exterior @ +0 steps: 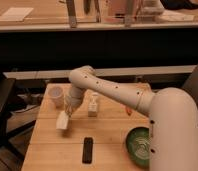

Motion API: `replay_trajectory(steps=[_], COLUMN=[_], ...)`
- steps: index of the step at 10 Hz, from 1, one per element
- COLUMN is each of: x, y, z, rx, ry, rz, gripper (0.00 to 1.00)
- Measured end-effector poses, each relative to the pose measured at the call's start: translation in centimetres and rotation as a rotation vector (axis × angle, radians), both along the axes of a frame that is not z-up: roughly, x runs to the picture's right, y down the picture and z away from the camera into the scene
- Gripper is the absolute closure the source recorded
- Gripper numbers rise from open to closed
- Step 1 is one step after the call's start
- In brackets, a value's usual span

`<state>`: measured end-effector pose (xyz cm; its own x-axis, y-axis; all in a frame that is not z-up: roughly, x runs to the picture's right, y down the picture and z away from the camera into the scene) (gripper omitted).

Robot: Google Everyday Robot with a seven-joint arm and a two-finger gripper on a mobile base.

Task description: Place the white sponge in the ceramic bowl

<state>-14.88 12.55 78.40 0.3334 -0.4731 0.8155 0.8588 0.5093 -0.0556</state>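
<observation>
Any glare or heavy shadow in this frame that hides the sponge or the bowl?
Camera view: warm, dim light, no glare on the table; the tool, over the table's left side, is shut on the sponge, which stands out pale; the bowl shows a soft sheen inside; the robot's body covers its right edge.

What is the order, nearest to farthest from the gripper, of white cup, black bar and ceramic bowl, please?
The gripper, shut on the white sponge, left of centre.
1. white cup, behind it.
2. black bar, front centre.
3. ceramic bowl, front right.
</observation>
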Motion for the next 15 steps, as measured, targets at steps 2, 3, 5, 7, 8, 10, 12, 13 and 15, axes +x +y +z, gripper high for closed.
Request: replay_trajectory(steps=[2,3,5,7,8,10,12,13,15], x=[0.5,1.0,2.6,4.9,5.3,6.4,8.8,9.4,10.7], y=[-0.7,-1.0,-1.5,-2.0,-2.3,-2.5,-2.8,-3.0,-3.2], z=[0.0,0.0,0.0,0.2,0.3,0.4,0.6,0.8,1.0], rx=[0.000,0.000,0.000,-0.001,-0.002,-0.011,-0.020,-0.023,-0.029], ry=[0.009,0.014,0.027,0.045,0.050,0.062,0.085,0.091,0.107], rz=[0.013,0.017,0.029,0.045,0.055,0.072,0.092,0.100,0.115], gripper=[0.99,0.99,0.99,0.99,0.99,0.99,0.99,0.99,0.99])
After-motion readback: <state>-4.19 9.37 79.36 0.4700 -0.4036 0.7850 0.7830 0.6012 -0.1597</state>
